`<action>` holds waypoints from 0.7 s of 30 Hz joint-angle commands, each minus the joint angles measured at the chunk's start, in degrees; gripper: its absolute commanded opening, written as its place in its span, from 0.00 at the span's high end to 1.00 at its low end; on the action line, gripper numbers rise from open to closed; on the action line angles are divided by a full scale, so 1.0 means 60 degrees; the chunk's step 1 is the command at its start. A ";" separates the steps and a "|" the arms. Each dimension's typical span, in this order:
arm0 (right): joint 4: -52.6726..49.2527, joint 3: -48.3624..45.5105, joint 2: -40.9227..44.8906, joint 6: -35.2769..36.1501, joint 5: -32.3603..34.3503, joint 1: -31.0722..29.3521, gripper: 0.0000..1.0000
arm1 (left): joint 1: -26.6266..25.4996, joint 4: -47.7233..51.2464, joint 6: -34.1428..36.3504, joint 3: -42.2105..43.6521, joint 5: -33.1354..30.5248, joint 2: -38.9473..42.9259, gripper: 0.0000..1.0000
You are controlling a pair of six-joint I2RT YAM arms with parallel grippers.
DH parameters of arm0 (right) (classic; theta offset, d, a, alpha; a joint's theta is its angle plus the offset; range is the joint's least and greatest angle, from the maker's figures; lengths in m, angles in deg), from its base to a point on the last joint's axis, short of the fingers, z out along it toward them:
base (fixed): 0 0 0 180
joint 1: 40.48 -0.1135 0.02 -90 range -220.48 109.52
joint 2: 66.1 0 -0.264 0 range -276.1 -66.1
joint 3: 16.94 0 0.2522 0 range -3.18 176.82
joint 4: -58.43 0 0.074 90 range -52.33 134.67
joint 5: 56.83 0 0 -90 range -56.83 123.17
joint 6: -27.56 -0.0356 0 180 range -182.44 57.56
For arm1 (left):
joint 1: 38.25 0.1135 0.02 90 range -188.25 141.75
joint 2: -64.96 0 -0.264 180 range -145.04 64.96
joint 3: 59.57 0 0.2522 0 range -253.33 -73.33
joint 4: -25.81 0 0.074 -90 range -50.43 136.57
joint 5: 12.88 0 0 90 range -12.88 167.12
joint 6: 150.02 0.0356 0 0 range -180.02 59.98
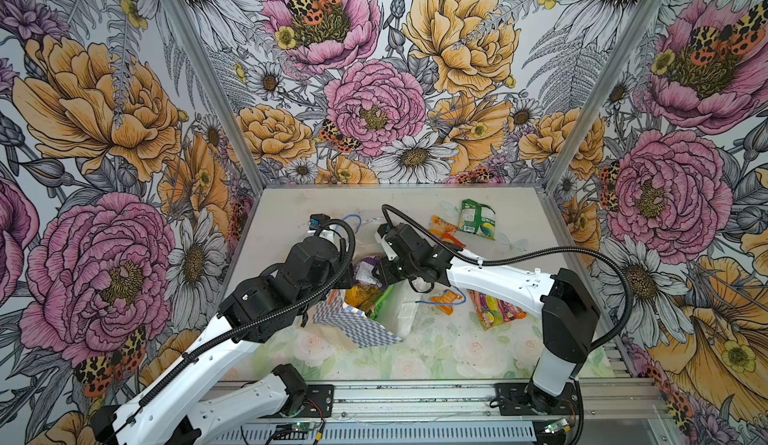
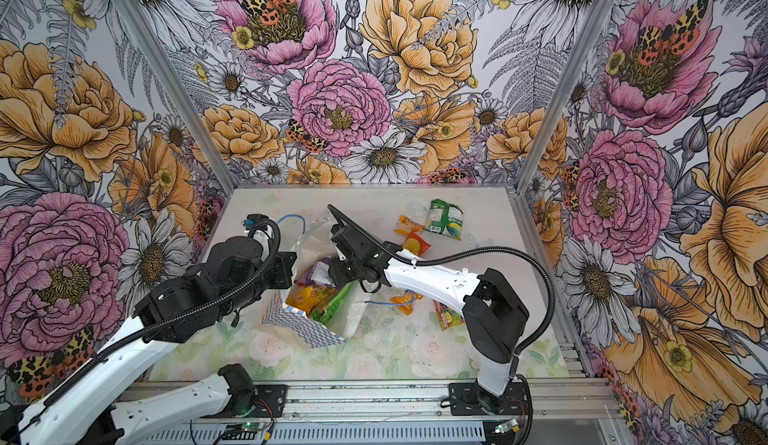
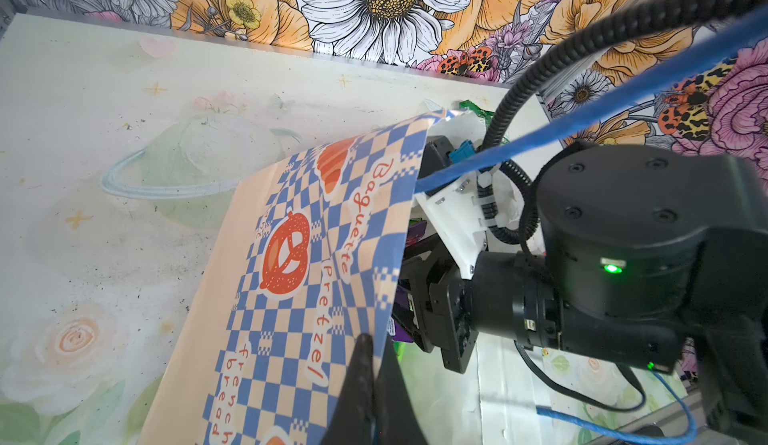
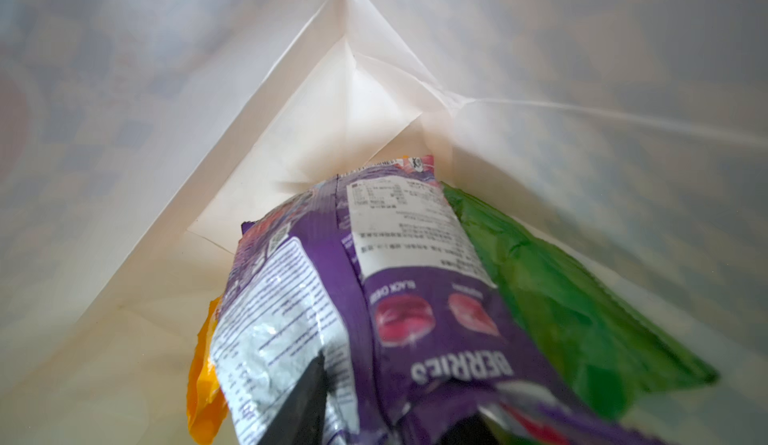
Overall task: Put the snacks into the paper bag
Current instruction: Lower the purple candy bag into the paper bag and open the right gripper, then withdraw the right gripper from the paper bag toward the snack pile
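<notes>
Over the table, both top views: paper bag [image 1: 357,330] [image 2: 309,328] is sitting mid-table [image 1: 291,222], its mouth gaping. A purple packet [image 1: 368,270] [image 2: 318,270], an orange-yellow packet [image 1: 359,297] and a green packet [image 1: 384,297] are showing inside.
Right arm: right arm [image 1: 490,281] is reaching across into the bag's mouth, over the purple packet.
Loose snacks: a second green packet [image 1: 478,218] and orange sachets [image 1: 442,225] are lying at the far right. A red-pink packet [image 1: 496,312] is lying near the bag, on its right.
Left wrist view: left gripper [image 3: 374,364] is clenching the checkered bag wall at its rim, and a blue cord [image 3: 582,119] is running straight from that rim.
Right wrist view: right gripper [image 4: 395,397] is sitting deep inside the white bag, with the purple packet lying between its fingers. I cannot tell whether they are squeezing it or standing loose. The orange-yellow packet and the green packet are flanking the purple one.
</notes>
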 commanded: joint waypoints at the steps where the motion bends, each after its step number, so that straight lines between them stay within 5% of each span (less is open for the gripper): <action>1: -0.0188 0.0172 0.0581 -0.0026 0.0242 -0.0074 0.52 | -0.0023 -0.0447 0.0132 -0.0364 -0.0093 0.0033 1.00; 11: -0.0629 0.0245 0.1353 -0.0342 0.0138 -0.0089 0.39 | 0.0053 -0.0353 0.0233 -0.0335 -0.0078 0.0077 1.00; 21: -0.1139 0.0231 0.2857 -0.0653 0.0484 -0.0141 0.34 | 0.0706 0.0022 0.1620 -0.0414 0.0413 0.0142 1.00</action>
